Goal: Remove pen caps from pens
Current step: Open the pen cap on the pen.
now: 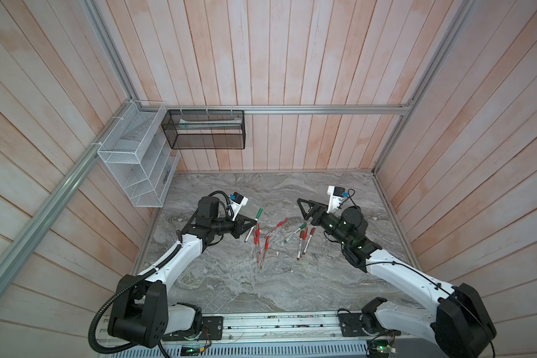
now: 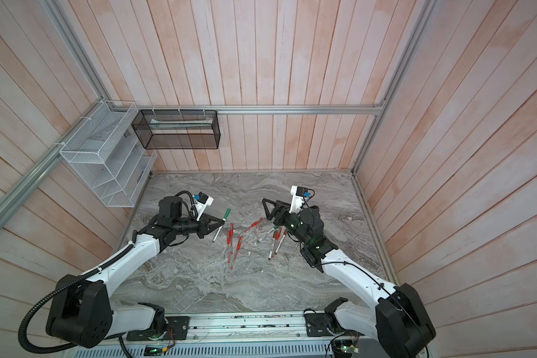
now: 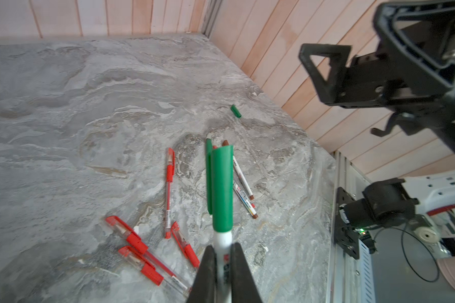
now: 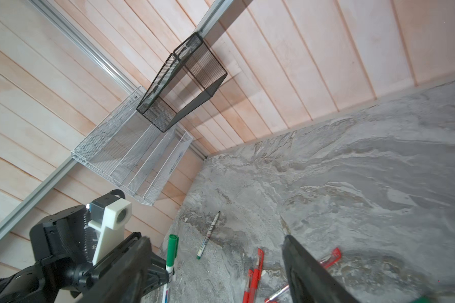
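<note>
left gripper (image 1: pixel 256 220): clamped on the white barrel of a green-capped marker (image 1: pixel 259 214). The pinch sits just behind the cap and the marker is held clear of the marble table (image 1: pixel 230 294). In both top views its long axis runs 1–7 o'clock. The green cap (image 3: pixel 221 189) is on, at the 1 o'clock end.

At 6 o'clock of that cap: red pens (image 1: pixel 258 245), a loose bunch lying flat mid-table. Most lie near 12–6 o'clock, and some touch or cross. One diagonal red pen (image 1: pixel 276 226) lies on a 2–8 o'clock axis, at 2 o'clock of the bunch. Those the left wrist view shows sharply wear their red caps.

Next over: green marker (image 1: pixel 295 232), flat on the table, axis 2–8 o'clock, capped end at 2 o'clock. At its 4 o'clock are two brown markers (image 1: pixel 301 245), side by side and near parallel. Their axis is about 1–7 o'clock, with the brown caps at the 1 o'clock ends.

loose green cap (image 3: pixel 236 111): alone on the table, apart from the markers. Only the left wrist view shows it.

right gripper (image 1: pixel 306 208): hangs above the table at about 12 o'clock of the green marker, aimed toward 10 o'clock. In the right wrist view its fingers (image 4: pixel 307 272) are spread wide and empty, off every pen.
</note>
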